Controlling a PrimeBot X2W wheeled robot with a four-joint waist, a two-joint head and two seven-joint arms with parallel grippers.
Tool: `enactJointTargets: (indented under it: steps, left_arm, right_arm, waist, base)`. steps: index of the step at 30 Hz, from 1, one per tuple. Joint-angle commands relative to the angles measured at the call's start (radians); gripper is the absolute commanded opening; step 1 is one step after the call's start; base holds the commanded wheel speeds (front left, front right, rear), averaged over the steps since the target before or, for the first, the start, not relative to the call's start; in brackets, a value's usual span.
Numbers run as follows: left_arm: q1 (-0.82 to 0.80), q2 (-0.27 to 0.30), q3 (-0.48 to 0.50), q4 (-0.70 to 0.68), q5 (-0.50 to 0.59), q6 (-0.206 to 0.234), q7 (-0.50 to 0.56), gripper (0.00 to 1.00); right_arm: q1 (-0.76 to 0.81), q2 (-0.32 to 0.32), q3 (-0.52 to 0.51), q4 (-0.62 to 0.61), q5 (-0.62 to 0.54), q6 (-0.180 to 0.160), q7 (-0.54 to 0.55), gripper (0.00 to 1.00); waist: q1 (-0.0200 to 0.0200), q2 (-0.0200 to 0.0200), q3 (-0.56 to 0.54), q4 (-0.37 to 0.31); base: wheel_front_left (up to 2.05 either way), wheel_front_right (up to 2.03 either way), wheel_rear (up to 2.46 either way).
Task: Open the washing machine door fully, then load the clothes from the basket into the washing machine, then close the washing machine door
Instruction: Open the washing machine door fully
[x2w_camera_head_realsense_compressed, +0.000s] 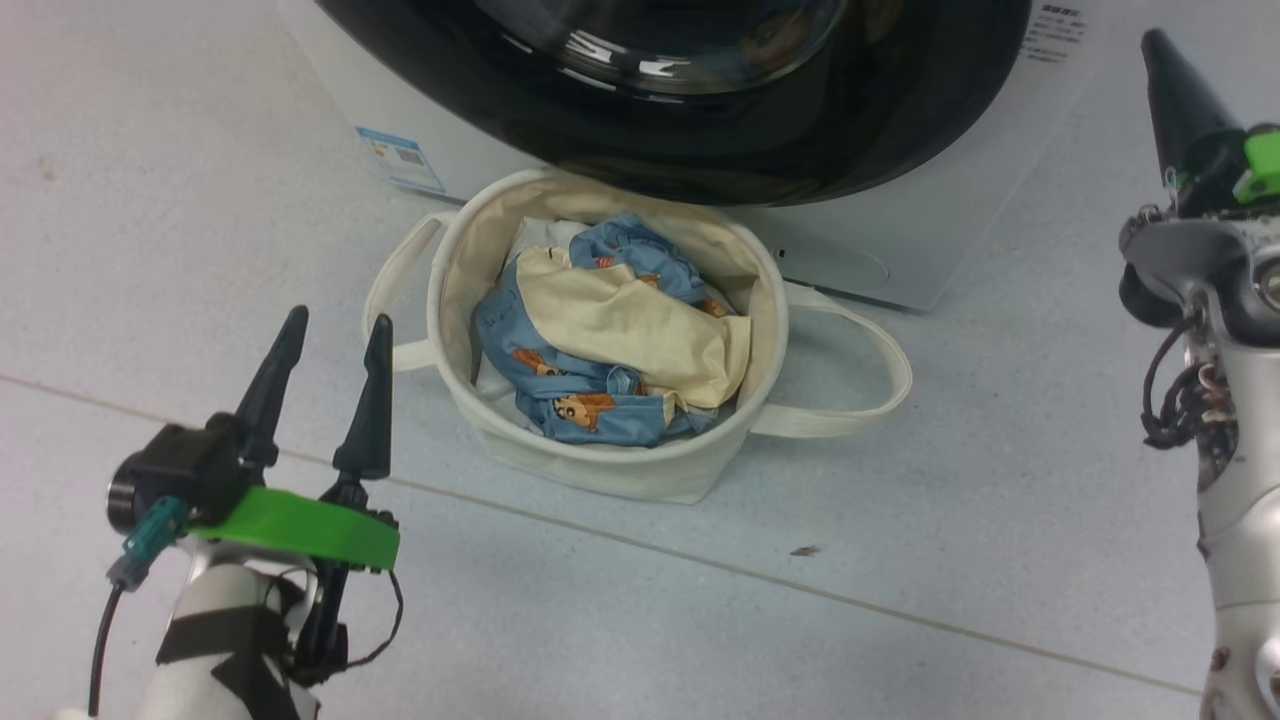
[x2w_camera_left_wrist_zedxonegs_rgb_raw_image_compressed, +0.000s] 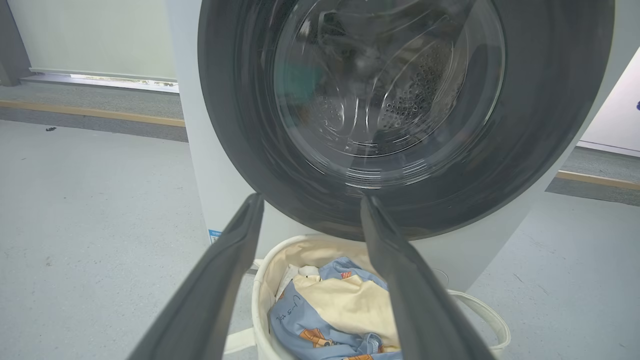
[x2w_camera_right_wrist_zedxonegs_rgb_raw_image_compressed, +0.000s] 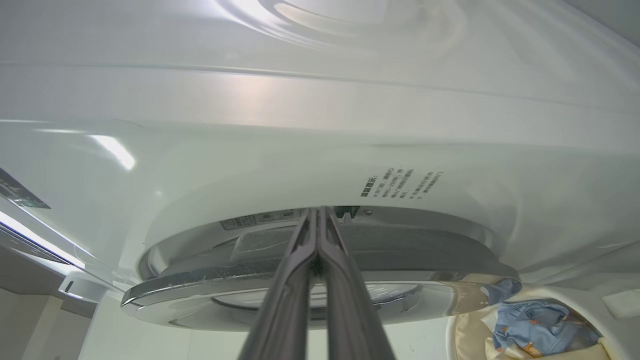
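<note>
- Right fingers (x2w_camera_right_wrist_zedxonegs_rgb_raw_image_compressed: 299, 260) are clenched tip to tip with nothing between them. In the right wrist view they point at the seam where the washing machine door (x2w_camera_right_wrist_zedxonegs_rgb_raw_image_compressed: 200, 290) meets the white front of the washing machine (x2w_camera_right_wrist_zedxonegs_rgb_raw_image_compressed: 300, 125).
- Left fingers (x2w_camera_head_realsense_compressed: 372, 400) are released and spread wide, hanging above the floor just left of the basket (x2w_camera_head_realsense_compressed: 600, 470) and holding nothing.
- That door looks shut or barely ajar against the front. I cannot tell whether the tips touch its rim.
- All the clothes (x2w_camera_head_realsense_compressed: 620, 320), blue bear print and cream, lie in the basket, which sits on the floor right under the door's lower edge.
- Step in hand, as I judge it: the first one, opening the door, with no loading begun.
- Next move calls for working the closed tips behind the rim and levering outward along the hinge arc. The swing should clear the basket top and the other arm.
</note>
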Motion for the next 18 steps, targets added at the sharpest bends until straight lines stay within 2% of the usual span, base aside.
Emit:
enactJointTargets:
  steps: [1, 18]
  left_arm:
    - [-0.037, 0.03, 0.032, -0.042, 0.005, -0.006, -0.012, 1.0]
    - [-0.071, 0.021, 0.031, -0.046, 0.001, -0.006, -0.012, 1.0]
  right_arm:
    - [-0.05, -0.01, 0.026, -0.026, 0.0, 0.0, 0.016, 0.0]
    - [-0.223, -0.012, 0.13, 0.038, -0.041, 0.0, 0.064, 0.0]
  waist:
    - [0.0, 0.0, 0.012, 0.006]
    - [0.0, 0.0, 0.106, 0.031]
  base:
    - [0.0, 0.0, 0.0]
    - [0.0, 0.0, 0.0]
